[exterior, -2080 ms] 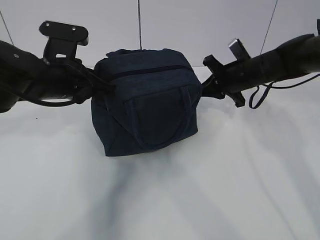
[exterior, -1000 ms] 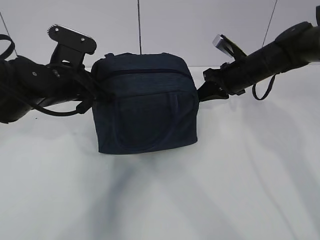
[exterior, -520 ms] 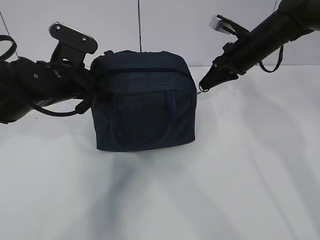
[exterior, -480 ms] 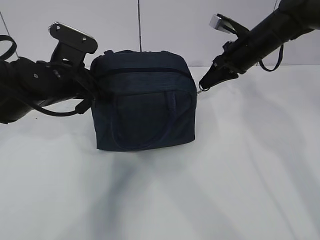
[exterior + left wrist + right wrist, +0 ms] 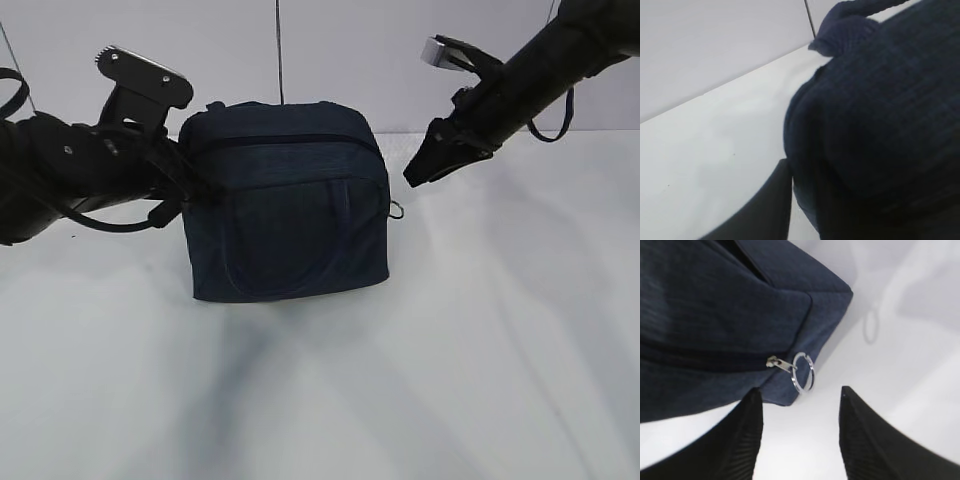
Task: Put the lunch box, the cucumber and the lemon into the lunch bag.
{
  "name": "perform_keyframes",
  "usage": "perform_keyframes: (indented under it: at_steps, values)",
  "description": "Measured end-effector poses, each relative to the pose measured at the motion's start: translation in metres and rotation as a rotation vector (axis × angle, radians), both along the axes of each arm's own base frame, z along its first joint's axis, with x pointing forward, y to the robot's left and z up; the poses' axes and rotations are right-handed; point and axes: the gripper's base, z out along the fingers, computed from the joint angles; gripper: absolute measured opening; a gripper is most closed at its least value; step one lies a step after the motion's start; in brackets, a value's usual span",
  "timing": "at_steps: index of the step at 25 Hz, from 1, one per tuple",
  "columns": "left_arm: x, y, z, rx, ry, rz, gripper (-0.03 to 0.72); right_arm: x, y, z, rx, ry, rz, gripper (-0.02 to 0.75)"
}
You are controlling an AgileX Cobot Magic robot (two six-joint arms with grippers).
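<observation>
The dark navy lunch bag (image 5: 285, 205) stands on the white table with its top zipper closed. My left gripper (image 5: 192, 185) is at the bag's left end and is starting to open on its fabric. In the left wrist view one dark finger (image 5: 765, 210) presses against the bag (image 5: 880, 125); the other is hidden behind it. My right gripper (image 5: 415, 175) is open and empty, just above and right of the metal ring pull (image 5: 396, 210). In the right wrist view the ring pull (image 5: 804, 371) hangs free off the bag's corner (image 5: 715, 315), ahead of my open right gripper (image 5: 800, 390). The lunch box, cucumber and lemon are out of view.
The white table (image 5: 400, 380) stretches in front of and to the right of the bag. A white wall with dark seams (image 5: 279, 50) stands close behind it.
My right gripper has let go of the ring pull and drawn back up and to the right. The ring now hangs at the bag's right corner. The bag, tilted earlier, sits level.
</observation>
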Motion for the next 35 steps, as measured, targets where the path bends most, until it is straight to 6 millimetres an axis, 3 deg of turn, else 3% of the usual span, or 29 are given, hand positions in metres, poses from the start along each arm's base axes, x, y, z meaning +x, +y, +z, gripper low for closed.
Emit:
perform_keyframes:
  at_steps: [6,11,18,27,35]
  values:
    - [-0.003,-0.001,0.005,-0.018,0.021,-0.027,0.229,-0.003,-0.002,0.011,-0.025,-0.019,-0.008,0.373]
    - [-0.012,-0.006,0.017,-0.02,0.064,-0.126,0.25,-0.007,-0.003,0.027,-0.021,-0.047,-0.013,0.374]
    - [-0.032,-0.01,0.037,0.242,0.063,-0.467,0.253,-0.008,-0.003,0.03,-0.02,-0.034,-0.032,0.375]
    - [-0.041,0.042,0.075,0.561,0.023,-0.584,0.255,-0.012,-0.006,0.043,-0.042,-0.046,-0.059,0.375]
    - [-0.076,0.067,0.106,0.625,0.129,-0.625,0.255,-0.024,-0.011,0.073,-0.076,-0.084,-0.108,0.375]
